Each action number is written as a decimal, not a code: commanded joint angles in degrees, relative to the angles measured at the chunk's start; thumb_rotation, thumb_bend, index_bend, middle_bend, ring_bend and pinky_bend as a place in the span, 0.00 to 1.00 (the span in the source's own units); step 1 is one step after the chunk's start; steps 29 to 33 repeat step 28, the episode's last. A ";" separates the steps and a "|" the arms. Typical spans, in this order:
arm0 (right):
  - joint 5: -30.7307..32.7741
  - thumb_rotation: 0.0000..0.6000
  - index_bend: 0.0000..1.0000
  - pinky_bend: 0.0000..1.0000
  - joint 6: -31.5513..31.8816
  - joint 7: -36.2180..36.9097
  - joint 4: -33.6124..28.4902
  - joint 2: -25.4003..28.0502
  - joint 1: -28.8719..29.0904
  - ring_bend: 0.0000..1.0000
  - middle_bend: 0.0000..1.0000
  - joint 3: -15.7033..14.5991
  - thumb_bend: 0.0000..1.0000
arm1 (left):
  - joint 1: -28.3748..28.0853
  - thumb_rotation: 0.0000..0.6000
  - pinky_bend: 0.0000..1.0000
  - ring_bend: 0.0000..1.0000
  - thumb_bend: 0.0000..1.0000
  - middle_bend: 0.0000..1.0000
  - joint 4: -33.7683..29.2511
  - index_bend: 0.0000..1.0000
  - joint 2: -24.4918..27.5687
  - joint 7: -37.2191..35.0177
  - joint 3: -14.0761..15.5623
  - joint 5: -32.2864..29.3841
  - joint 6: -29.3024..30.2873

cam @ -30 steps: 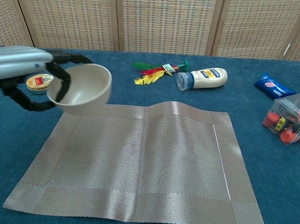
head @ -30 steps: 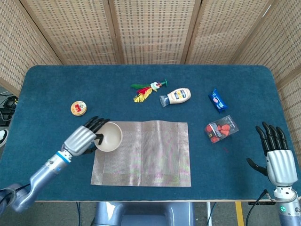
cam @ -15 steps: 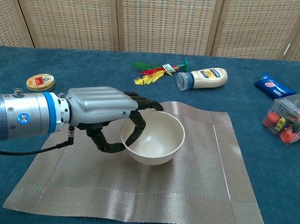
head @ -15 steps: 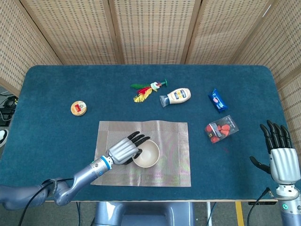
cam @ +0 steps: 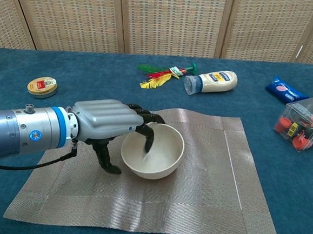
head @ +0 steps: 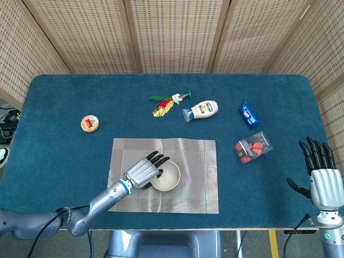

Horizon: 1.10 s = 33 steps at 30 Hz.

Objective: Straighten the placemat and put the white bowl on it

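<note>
From the head view, the placemat [head: 164,174] lies flat on the blue bench [head: 54,134], its edges close to square with the bench front. The white bowl [head: 166,176] sits upright on the placemat, a little left of the mat's middle. The left hand [head: 142,171] is letting go of the bowl at its left rim, dark fingers [head: 157,159] reaching over the edge. The right hand [head: 324,180] stands far to the right of the placemat, near the bench's front right corner, fingers spread wide, holding nothing. Behind the placemat lie a mayonnaise bottle [head: 201,110] on its side and a feather toy [head: 167,102] just left of it. A round tin [head: 90,123] sits well to the left of the placemat, and to the right of it are a clear box of red items [head: 253,147] and a blue snack packet [head: 248,114] behind that.

From the chest view, the left hand [cam: 104,122] is open at the white bowl [cam: 154,150] with its fingers [cam: 147,139] inside the rim and the thumb down clear of the outer wall (whether the thumb tip touches the mat I cannot tell). The bowl's base rests on the placemat [cam: 206,175]. The mat's far edge shows a slight ripple behind the bowl. The right hand is out of this view.
</note>
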 commanded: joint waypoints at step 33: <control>-0.63 1.00 0.02 0.00 0.36 -5.68 -1.21 0.45 -1.35 0.00 0.00 -1.41 0.00 | 33.85 1.00 0.00 0.00 0.00 0.00 -9.35 0.00 29.02 -19.16 7.75 11.40 48.96</control>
